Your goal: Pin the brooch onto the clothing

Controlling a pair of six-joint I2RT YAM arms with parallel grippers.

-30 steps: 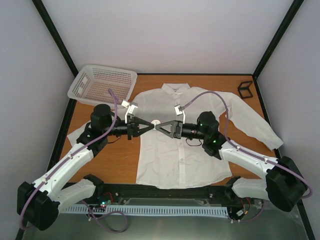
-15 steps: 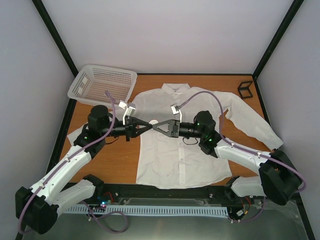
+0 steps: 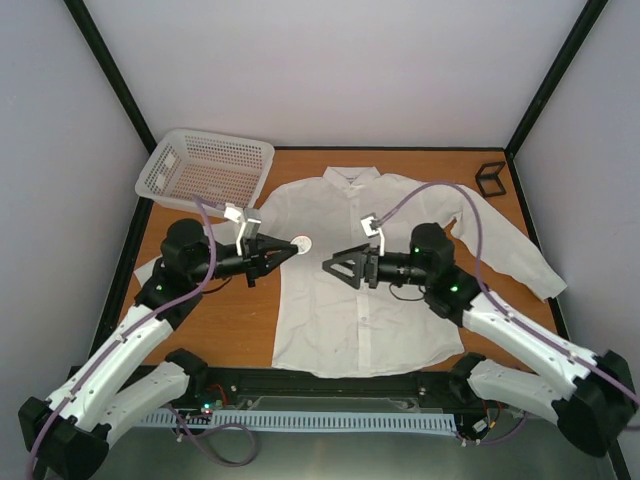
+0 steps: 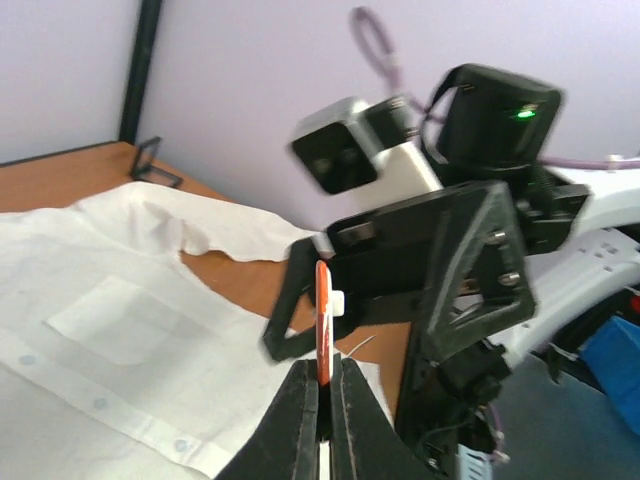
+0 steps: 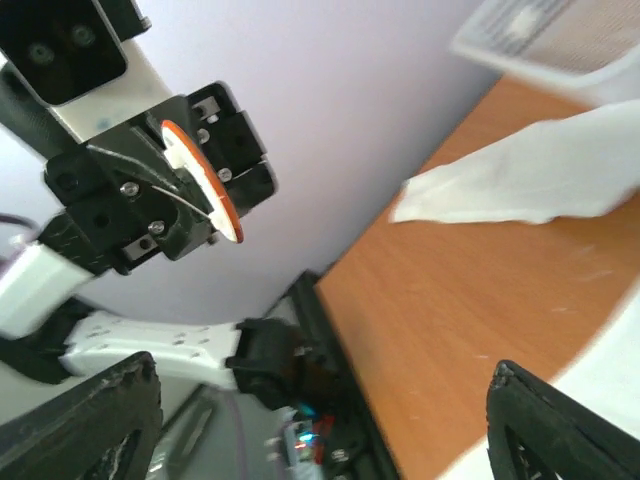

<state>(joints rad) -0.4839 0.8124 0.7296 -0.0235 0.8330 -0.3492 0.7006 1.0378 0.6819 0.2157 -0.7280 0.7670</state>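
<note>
The white shirt lies flat on the table, collar at the far side; it also shows in the left wrist view. My left gripper is shut on the brooch, a small disc with a pale rim, held above the shirt's left chest. In the left wrist view the brooch stands edge-on, orange-red with a white clasp, between the shut fingers of the left gripper. My right gripper is wide open and empty, a short gap to the brooch's right. The right wrist view shows the brooch in the left gripper.
A white perforated basket stands at the far left, touching the shirt's sleeve. A small black open-frame cube sits at the far right corner. Bare wooden table lies left of the shirt.
The two grippers met at the brooch before. Now they have drawn apart: the left moved left with the brooch, the right opened and moved right.
</note>
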